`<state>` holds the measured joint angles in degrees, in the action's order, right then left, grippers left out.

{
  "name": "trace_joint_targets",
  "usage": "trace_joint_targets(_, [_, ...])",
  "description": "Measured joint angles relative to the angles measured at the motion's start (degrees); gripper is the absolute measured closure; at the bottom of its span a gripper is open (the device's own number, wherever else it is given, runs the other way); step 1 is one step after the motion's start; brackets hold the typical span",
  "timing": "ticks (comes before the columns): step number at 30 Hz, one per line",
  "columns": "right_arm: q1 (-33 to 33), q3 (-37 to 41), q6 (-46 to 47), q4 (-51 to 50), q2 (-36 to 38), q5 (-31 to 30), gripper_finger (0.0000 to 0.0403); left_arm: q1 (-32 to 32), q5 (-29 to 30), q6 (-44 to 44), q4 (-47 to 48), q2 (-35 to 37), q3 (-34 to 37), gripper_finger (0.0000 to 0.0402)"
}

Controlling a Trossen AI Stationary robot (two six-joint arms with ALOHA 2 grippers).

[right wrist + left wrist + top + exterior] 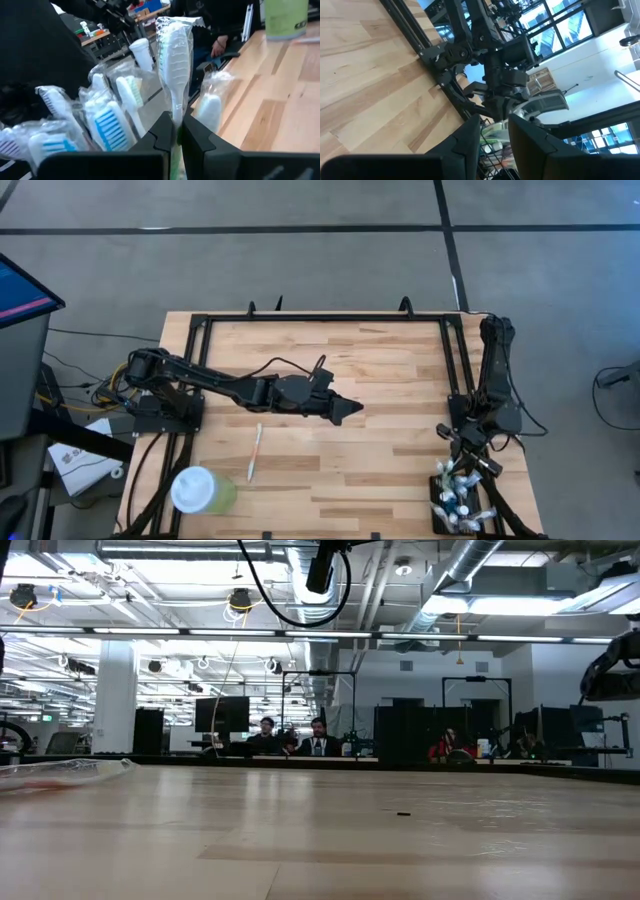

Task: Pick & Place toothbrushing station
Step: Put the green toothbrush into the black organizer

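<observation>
Two arms are seen at the wooden table (330, 470). The left gripper (352, 409) is held out over the middle of the table, its fingers (470, 137) parted a little with nothing between them. The right gripper (462, 470) is placed at the table's near right corner, directly above the station (452, 515), a black holder standing at that corner and packed with wrapped toothbrushes (their number cannot be counted, since they overlap). In the right wrist view the right gripper (176, 134) is shown pressed together on the stem of one wrapped toothbrush (174, 70) with a white head, which stands upright among the others; at least four more wrapped brushes (107, 125) are seen beside it, two of them with blue bristles. One loose toothbrush (255, 451) is laid flat on the table, near the left arm and well apart from the station. One green cup (203, 490) with a white lid is set at the near left corner, just beside that loose brush's near end. In the low view, three people (290, 738) are seen far off in the room behind.
</observation>
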<state>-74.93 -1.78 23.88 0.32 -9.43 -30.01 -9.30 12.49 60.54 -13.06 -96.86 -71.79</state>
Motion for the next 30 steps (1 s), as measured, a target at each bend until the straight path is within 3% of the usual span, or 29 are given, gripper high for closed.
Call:
trace_joint_targets(12, [-0.86, 0.02, 12.06, -0.07, -4.50, 0.11, 0.0361, 0.00, -0.26, 0.00, 0.00, 0.00, 0.00, 0.0305])
trace_joint_targets(30, [-0.84, 0.02, 12.18, 0.01, -4.85, 0.34, 0.0367, -0.33, -0.22, -0.10, 0.00, 0.00, 0.00, 0.0305])
